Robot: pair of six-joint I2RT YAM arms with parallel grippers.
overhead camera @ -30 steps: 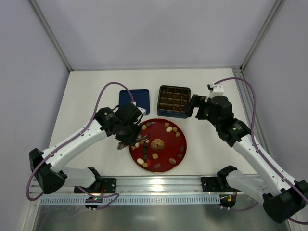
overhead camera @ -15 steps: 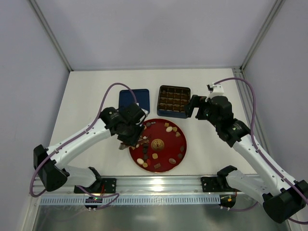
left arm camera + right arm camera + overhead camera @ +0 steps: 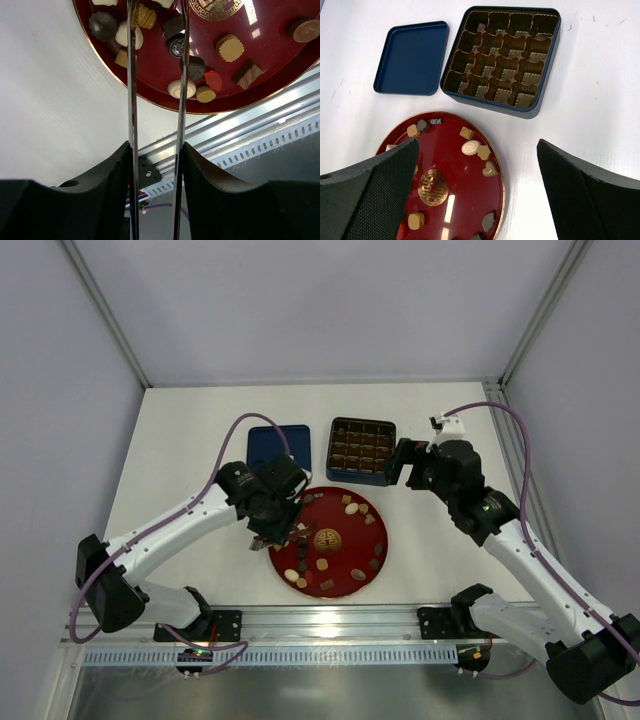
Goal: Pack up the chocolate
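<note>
Step in hand: picking a piece from the red plate [image 3: 451, 161]. All the chocolate [image 3: 470, 147] that can be made out lies scattered on this plate. The blue tin [image 3: 490, 102] stands just beyond it, with the lid [image 3: 412, 57] off and beside it. The tin's cells show brown liners (whether any holds a piece cannot be told). The left gripper [image 3: 290, 530] hangs over the plate's left part. Two long metal blades [image 3: 131, 90] run parallel with a gap between them, and their tips lie out of frame, so a grasp cannot be confirmed. The right gripper [image 3: 477, 150] is spread wide and holds nothing, poised near the tin. Next move: pinch one piece lightly, lift it clear, carry it to a free cell, and lower it before release.
</note>
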